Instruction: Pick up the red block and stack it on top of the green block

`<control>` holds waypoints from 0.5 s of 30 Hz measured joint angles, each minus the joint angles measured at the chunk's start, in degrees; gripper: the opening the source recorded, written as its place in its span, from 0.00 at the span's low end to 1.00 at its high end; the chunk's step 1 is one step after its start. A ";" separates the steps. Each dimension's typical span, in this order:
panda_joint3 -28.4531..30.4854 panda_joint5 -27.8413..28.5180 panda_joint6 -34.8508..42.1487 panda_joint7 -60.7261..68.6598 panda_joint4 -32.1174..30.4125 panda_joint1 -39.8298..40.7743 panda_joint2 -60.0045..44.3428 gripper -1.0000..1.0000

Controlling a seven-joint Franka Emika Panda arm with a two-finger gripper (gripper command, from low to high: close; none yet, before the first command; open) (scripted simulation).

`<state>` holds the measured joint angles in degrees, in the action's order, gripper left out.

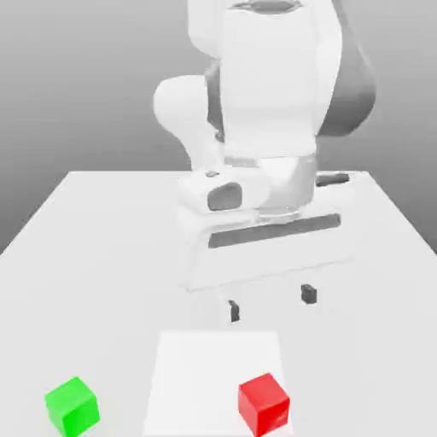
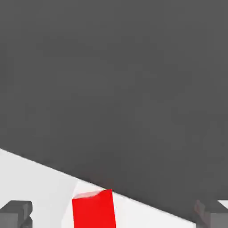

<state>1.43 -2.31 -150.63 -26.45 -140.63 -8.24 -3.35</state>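
Observation:
The red block (image 1: 265, 404) rests on the white table near the front edge, toward the exterior view's right; the hand view shows it as the red block (image 2: 94, 208) between the two dark fingertips. The green block (image 1: 72, 404) sits on the table at the front, toward the exterior view's left, well apart from the red one. My gripper (image 1: 271, 303) hangs open above the table, behind the red block and clear of it, with nothing between its fingers (image 1: 309, 294).
The white table (image 1: 102, 256) spreads wide around both blocks. A slightly brighter square patch (image 1: 213, 375) lies on the tabletop under the red block. The arm's bulky white body (image 1: 265, 111) rises behind the gripper.

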 joint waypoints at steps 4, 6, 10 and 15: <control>-0.14 1.42 -3.65 1.64 -1.18 -0.36 -8.23 0.50; -0.35 1.52 -6.74 1.89 -0.81 -0.23 -12.37 0.50; -0.57 1.30 -11.49 2.12 -0.01 -0.08 -18.10 0.00; -0.64 1.34 -12.09 2.09 0.11 -0.02 -18.88 0.00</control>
<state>0.79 -0.97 -162.72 -24.36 -140.52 -8.25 -22.24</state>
